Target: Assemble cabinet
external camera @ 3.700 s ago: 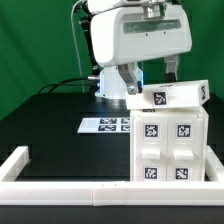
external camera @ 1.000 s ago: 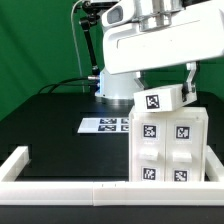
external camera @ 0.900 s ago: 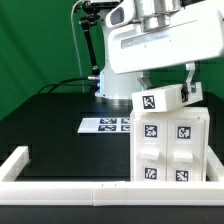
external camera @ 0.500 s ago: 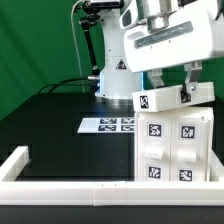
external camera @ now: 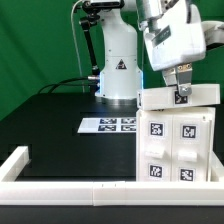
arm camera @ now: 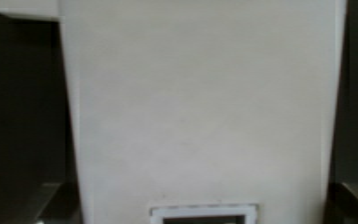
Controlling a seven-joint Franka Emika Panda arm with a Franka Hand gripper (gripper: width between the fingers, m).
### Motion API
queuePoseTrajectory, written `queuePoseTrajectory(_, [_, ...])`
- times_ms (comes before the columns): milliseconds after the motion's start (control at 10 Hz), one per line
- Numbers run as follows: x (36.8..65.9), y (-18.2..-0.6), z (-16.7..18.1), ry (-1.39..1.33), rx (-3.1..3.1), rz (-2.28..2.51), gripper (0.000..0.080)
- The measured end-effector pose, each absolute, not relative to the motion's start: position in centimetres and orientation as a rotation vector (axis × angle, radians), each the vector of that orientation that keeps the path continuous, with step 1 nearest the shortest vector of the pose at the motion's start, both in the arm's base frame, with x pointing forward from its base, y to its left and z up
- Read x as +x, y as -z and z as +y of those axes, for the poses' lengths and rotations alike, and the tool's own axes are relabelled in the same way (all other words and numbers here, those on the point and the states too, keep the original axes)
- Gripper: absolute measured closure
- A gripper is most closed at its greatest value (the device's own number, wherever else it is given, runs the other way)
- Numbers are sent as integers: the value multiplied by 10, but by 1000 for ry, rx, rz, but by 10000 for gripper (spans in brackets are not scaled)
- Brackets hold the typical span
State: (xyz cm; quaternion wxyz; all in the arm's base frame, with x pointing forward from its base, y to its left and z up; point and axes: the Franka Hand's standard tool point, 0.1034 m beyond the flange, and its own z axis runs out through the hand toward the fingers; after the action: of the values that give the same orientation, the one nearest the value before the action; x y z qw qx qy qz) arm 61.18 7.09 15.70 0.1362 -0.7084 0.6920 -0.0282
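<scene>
One part held: jaws clamp the top box part (external camera: 160,97); we want it flush on the cabinet shell (external camera: 170,150).

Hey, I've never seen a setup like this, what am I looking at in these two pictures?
A white robot arm stands on a black table. One picture looks on from outside; the other comes from a camera on the wrist, filled by a white surface up close. The end effector, its two-finger claw, seems to grip a white part lying atop the tagged cabinet shell. Also on the table: a flat marker board and a low white frame.
</scene>
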Motion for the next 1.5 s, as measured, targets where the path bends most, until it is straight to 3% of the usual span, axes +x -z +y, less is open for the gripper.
queuePoseTrajectory(800, [613,-157,71,-64,-1471,2414,239])
queuePoseTrajectory(900, [613,-157,71,-71,-1432,2433,219])
queuePoseTrajectory(1000, [613,-157,72,-72,-1434,2432,88])
queuePoseTrajectory(1100, [613,-159,72,-63,-1475,2403,27])
queuePoseTrajectory(1500, [615,-176,71,10,-1757,2170,1])
